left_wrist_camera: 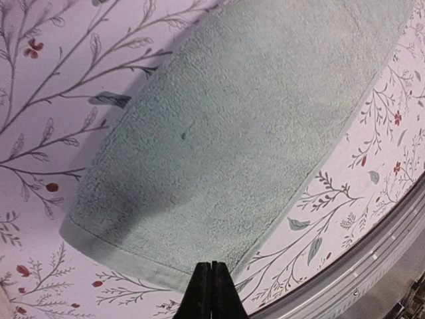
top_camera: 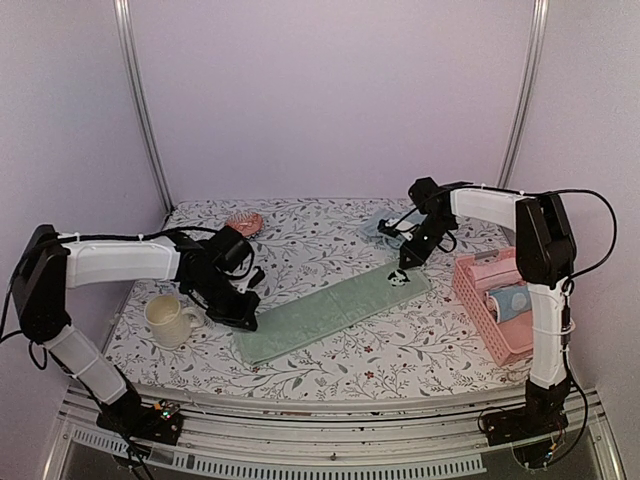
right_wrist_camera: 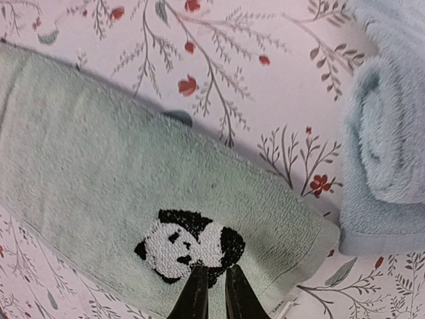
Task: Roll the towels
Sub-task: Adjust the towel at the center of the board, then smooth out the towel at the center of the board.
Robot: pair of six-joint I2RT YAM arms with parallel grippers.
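The pale sage green towel [top_camera: 330,310] lies flat as a long strip, running diagonally across the table. My left gripper [top_camera: 243,318] is shut at its near left end. In the left wrist view the fingertips [left_wrist_camera: 211,266] are pressed together over the hem of the green towel [left_wrist_camera: 232,133], with no cloth showing between them. My right gripper [top_camera: 403,263] hovers over the far right end. Its fingers stand a narrow gap apart [right_wrist_camera: 212,269] above a panda patch [right_wrist_camera: 189,246] on the green towel [right_wrist_camera: 86,166]. The light blue towel [top_camera: 383,228] lies bunched just behind, curled over in the right wrist view [right_wrist_camera: 388,146].
A pink basket [top_camera: 470,300] at the right holds a pink towel and a dotted blue cylinder. A cream mug [top_camera: 168,320] stands left of my left gripper. A small pink round object [top_camera: 243,222] sits at the back left. The table's metal front edge [left_wrist_camera: 372,252] runs close by.
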